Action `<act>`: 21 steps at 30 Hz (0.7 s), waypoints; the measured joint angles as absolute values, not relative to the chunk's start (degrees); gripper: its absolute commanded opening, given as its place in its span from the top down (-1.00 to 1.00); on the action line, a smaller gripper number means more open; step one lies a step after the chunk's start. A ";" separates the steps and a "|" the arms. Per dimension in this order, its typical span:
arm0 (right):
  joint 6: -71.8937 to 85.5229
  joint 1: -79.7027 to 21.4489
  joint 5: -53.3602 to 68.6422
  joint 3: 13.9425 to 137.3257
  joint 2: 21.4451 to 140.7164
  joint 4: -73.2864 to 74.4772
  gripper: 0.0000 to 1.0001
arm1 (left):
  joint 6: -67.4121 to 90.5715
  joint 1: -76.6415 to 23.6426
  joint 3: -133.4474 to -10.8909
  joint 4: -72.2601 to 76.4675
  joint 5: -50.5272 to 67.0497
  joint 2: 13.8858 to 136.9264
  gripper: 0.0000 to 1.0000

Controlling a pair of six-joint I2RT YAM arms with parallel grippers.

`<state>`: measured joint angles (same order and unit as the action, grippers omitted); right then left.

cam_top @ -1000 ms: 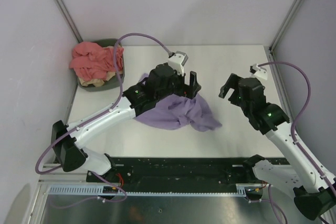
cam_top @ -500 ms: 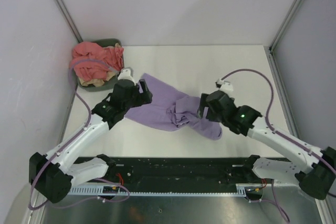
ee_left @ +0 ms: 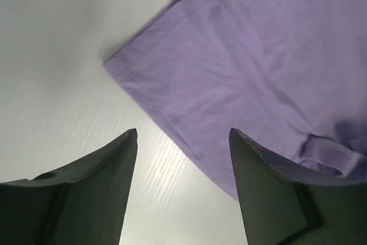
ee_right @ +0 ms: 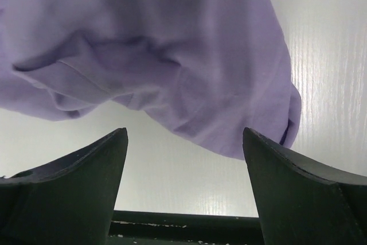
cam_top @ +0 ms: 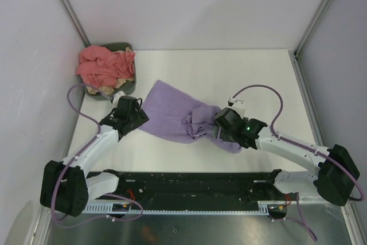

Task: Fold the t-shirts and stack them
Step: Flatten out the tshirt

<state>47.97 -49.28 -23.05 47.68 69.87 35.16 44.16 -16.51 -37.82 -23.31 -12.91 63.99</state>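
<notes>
The lavender t-shirt point(cam_top: 175, 113) lies crumpled on the white table point(cam_top: 258, 78), flatter at its left and bunched at its right. My left gripper point(cam_top: 137, 120) is open and empty at the shirt's left edge. In the left wrist view the hem point(ee_left: 172, 124) runs between the open fingers, above the tips point(ee_left: 183, 136). My right gripper point(cam_top: 221, 132) is open and empty, low over the shirt's bunched right end. In the right wrist view the cloth point(ee_right: 172, 55) lies just beyond the fingertips point(ee_right: 183, 136). Salmon-pink shirts point(cam_top: 103, 64) and a tan one point(cam_top: 106, 89) are piled in the bin.
The dark grey-green bin point(cam_top: 117, 93) stands at the table's far left corner against the wall. A black rail point(cam_top: 195, 182) runs along the near edge of the table. Walls close in on the left, back and right.
The left arm has drawn back from over the shirt to its left edge. The right arm has come in leftward and down to the shirt's right end. The shirt has hardly moved.
</notes>
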 measured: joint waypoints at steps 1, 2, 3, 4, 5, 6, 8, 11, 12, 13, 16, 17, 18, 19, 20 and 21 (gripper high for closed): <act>48.23 -49.28 -23.00 46.96 69.82 34.96 -0.71 | 44.60 -16.27 -37.82 -23.20 -13.63 64.82 -0.35; 48.49 -49.28 -22.92 46.13 69.73 34.85 -0.71 | 44.99 -16.12 -37.82 -23.24 -14.46 65.63 -0.34; 48.71 -49.28 -22.85 45.52 69.67 34.85 -0.71 | 45.21 -16.03 -37.82 -23.27 -15.33 66.46 -0.33; 49.04 -49.28 -22.76 44.91 69.52 34.85 -0.71 | 45.50 -15.97 -37.85 -23.24 -16.34 67.33 -0.31; 49.32 -49.30 -22.65 44.40 69.30 34.87 -0.71 | 45.78 -15.88 -37.87 -23.24 -17.19 68.29 -0.29; 49.50 -49.30 -22.63 44.03 69.06 34.83 -0.71 | 46.15 -15.84 -37.93 -23.24 -17.98 69.08 -0.27; 49.74 -49.30 -22.61 43.42 68.36 34.81 -0.71 | 46.72 -15.64 -38.52 -23.42 -19.77 71.70 -0.25; 50.15 -49.28 -22.61 42.96 67.70 34.68 -0.71 | 47.75 -15.49 -40.64 -23.75 -22.44 76.29 -0.21; 50.35 -49.28 -22.61 42.94 67.64 34.65 -0.71 | 48.12 -15.44 -41.54 -23.75 -23.35 78.02 -0.21; 50.48 -49.28 -22.61 42.89 67.61 34.46 -0.71 | 48.25 -15.38 -41.89 -23.68 -23.79 78.83 -0.20; 50.78 -49.30 -22.61 42.41 67.40 33.85 -0.71 | 49.28 -14.96 -43.75 -23.73 -25.47 82.76 -0.15; 50.83 -49.30 -22.61 42.19 67.35 33.78 -0.71 | 49.58 -14.79 -44.31 -23.73 -25.96 84.12 -0.14; 50.87 -49.28 -22.61 41.98 67.29 33.67 -0.71 | 49.76 -14.66 -44.64 -23.70 -26.28 85.01 -0.13; 50.94 -49.28 -22.61 41.78 67.26 33.61 -0.71 | 49.98 -14.57 -44.93 -23.70 -26.59 85.80 -0.12; 50.98 -49.28 -22.61 41.63 67.22 33.56 -0.71 | 50.13 -14.44 -45.32 -23.73 -26.92 86.91 -0.12; 51.00 -49.28 -22.63 41.45 67.18 33.50 -0.71 | 50.26 -14.37 -45.54 -23.70 -26.96 87.70 -0.12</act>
<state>51.00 -49.28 -22.63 41.45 67.18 33.50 50.26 -14.37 -45.54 -23.70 -26.96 87.70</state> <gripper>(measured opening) 0.858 0.566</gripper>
